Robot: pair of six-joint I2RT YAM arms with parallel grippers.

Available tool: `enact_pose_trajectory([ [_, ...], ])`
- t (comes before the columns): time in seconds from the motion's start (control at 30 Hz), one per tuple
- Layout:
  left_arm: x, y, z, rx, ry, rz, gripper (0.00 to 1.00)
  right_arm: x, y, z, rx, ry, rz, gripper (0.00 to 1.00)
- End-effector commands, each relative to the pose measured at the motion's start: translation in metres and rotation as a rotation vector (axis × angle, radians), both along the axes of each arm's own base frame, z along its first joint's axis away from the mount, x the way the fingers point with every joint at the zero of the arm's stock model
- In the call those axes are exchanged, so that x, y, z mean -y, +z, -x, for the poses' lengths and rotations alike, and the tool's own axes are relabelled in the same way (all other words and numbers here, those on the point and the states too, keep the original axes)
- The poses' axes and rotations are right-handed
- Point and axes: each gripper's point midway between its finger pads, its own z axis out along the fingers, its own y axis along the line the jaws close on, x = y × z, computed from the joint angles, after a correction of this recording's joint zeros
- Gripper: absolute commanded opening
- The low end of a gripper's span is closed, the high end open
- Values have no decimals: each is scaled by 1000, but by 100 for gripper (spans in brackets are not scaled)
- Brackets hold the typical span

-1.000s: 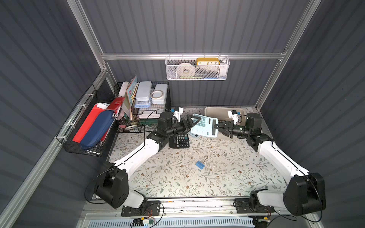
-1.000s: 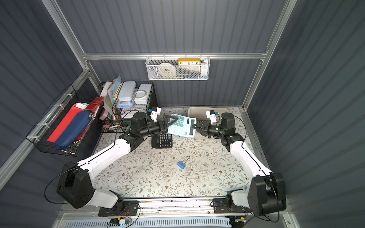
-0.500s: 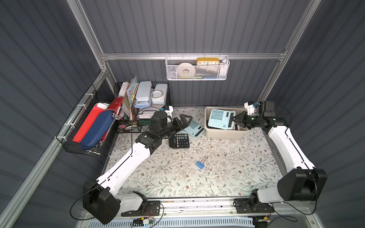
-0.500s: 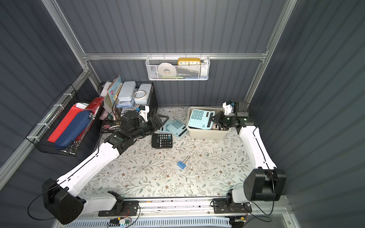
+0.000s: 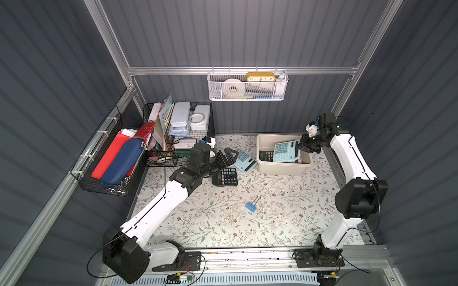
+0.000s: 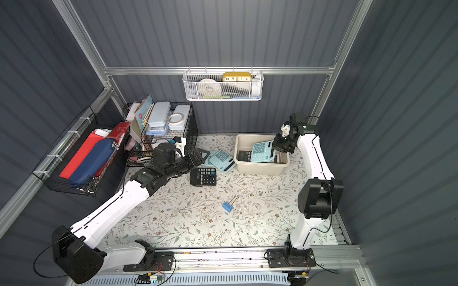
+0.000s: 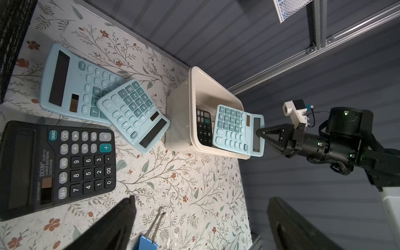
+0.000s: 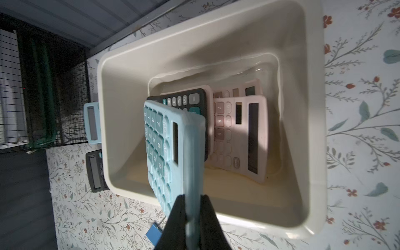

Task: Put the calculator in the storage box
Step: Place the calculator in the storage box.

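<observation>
right claw [image 8: 192,202] clenches the top edge of the blue calculator [image 8: 164,147], which tilts with its lower end down in the storage box [image 8: 313,129], hiding parts of a black calculator [image 8: 190,100] and pink calculators [image 8: 238,138] inside. left claw [image 5: 228,154], spread wide, hovers near two loose blue calculators [image 7: 134,112], a second black calculator [image 7: 58,164] and a binder clip [image 5: 251,206] on the surface [image 5: 223,222].
</observation>
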Motion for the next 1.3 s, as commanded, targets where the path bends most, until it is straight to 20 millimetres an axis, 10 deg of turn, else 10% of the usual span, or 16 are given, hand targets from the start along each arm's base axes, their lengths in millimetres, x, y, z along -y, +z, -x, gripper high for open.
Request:
enact_pose_trajectory([
  [0.0,-4,-3,3,18,-2,-24,99,12,1,-4,-17,23,71,0],
  [0.43,-5,-24,4,-9,-2,-54,99,38,-35,-36,-84,28,224,0],
  [0.8,-3,-44,3,-51,-7,-69,99,67,-58,-43,-148,-17,375,20],
  [1.27,-31,-99,5,-198,100,-239,99,68,-19,-41,-80,-67,380,42],
])
